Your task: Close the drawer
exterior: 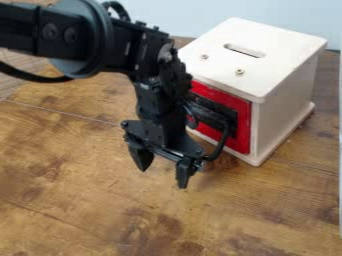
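Observation:
The red drawer (214, 108) sits in the front of the cream-white cabinet (274, 70), sticking out only a little, its black loop handle (218, 122) facing the arm. My black gripper (162, 170) points down at the wooden table just in front of and left of the handle. Its two fingers are spread apart, open, with nothing between them. The arm hides the drawer's left part.
The cabinet has a slot (246, 48) on its top and stands at the back right of the wooden table (80, 215). The black arm (80, 40) reaches in from the upper left.

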You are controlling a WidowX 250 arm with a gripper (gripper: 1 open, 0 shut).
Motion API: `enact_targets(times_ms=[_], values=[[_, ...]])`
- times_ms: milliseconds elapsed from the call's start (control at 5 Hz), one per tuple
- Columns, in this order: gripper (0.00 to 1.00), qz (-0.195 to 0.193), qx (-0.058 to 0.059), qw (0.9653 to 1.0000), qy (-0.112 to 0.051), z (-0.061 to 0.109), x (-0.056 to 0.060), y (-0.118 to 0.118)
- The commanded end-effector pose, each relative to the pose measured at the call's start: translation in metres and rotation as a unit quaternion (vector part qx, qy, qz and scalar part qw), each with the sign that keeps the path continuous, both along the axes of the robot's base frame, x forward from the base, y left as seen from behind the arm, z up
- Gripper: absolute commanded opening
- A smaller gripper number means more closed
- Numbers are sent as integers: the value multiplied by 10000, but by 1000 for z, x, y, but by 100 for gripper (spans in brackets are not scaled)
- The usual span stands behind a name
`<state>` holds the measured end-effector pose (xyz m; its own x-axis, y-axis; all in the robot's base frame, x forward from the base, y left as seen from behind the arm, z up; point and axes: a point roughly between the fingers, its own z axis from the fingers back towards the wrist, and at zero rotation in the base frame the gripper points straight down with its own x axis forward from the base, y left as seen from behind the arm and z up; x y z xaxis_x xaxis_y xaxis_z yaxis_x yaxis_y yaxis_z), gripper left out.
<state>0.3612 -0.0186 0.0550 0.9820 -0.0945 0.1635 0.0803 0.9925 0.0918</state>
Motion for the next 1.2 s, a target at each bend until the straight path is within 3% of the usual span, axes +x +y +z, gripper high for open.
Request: enact_targets(times_ms=[0, 200, 800, 1000], values=[[100, 39, -42, 9987, -502, 29, 14, -5], [100, 64, -36, 9984, -569, 27, 19, -10], [100, -244, -68, 9968, -754, 7, 12, -15], [100, -311, -68, 9958, -856, 13, 13, -6]])
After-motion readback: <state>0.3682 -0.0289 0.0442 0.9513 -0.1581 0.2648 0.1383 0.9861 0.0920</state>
